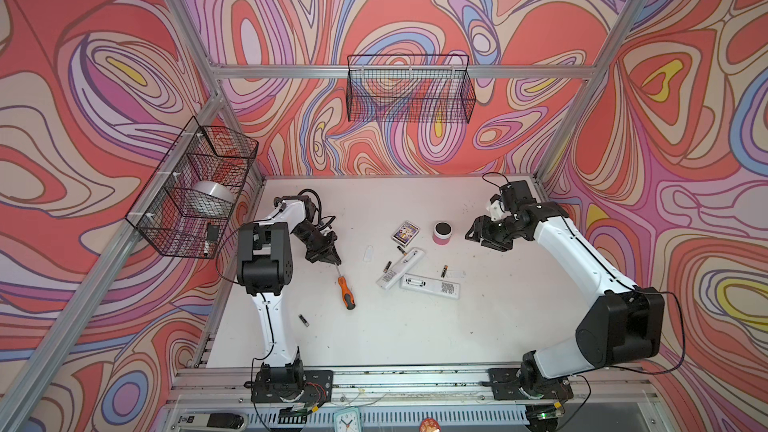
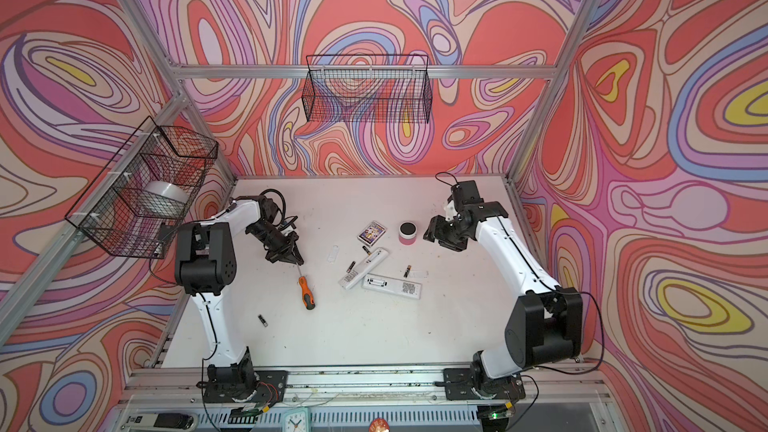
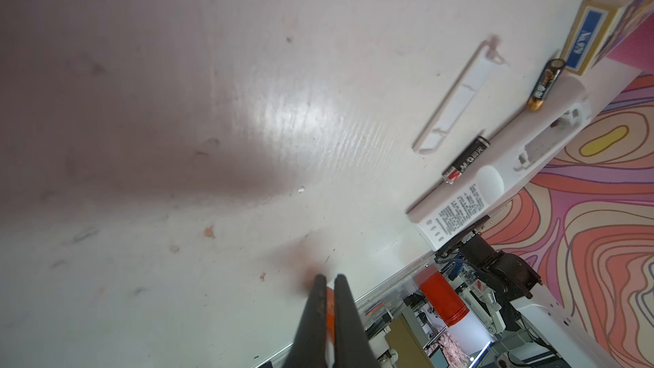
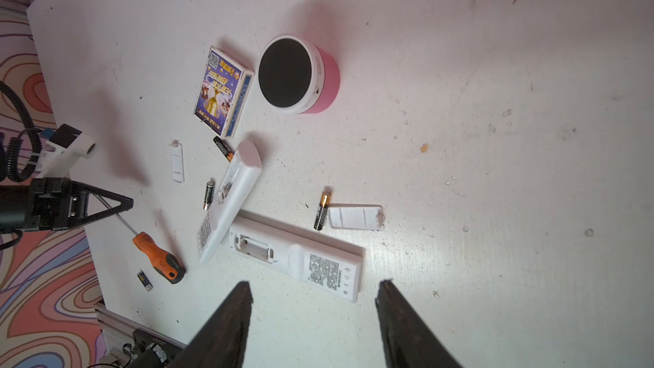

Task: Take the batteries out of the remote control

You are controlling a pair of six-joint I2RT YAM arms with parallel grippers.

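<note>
Two white remote controls lie back-up mid-table, one slanted (image 1: 401, 268) (image 4: 233, 200) and one flat (image 1: 430, 285) (image 4: 297, 253), both with their battery bays uncovered and bare. Several batteries lie loose on the table: one by the card box (image 4: 223, 148), one beside the slanted remote (image 4: 208, 194), one by a cover (image 4: 322, 210), one far off near the screwdriver handle (image 4: 144, 280). My left gripper (image 1: 334, 261) (image 3: 330, 279) is shut, low over the screwdriver's shaft end. My right gripper (image 1: 478, 236) (image 4: 315, 290) hangs open and empty to the right of the pink speaker.
An orange-handled screwdriver (image 1: 346, 292) lies left of the remotes. Two white battery covers (image 4: 354, 217) (image 4: 177, 162) lie loose. A card box (image 1: 405, 230) and a pink speaker (image 1: 443, 233) stand behind the remotes. Wire baskets hang on the left (image 1: 195, 189) and back (image 1: 409, 91) walls.
</note>
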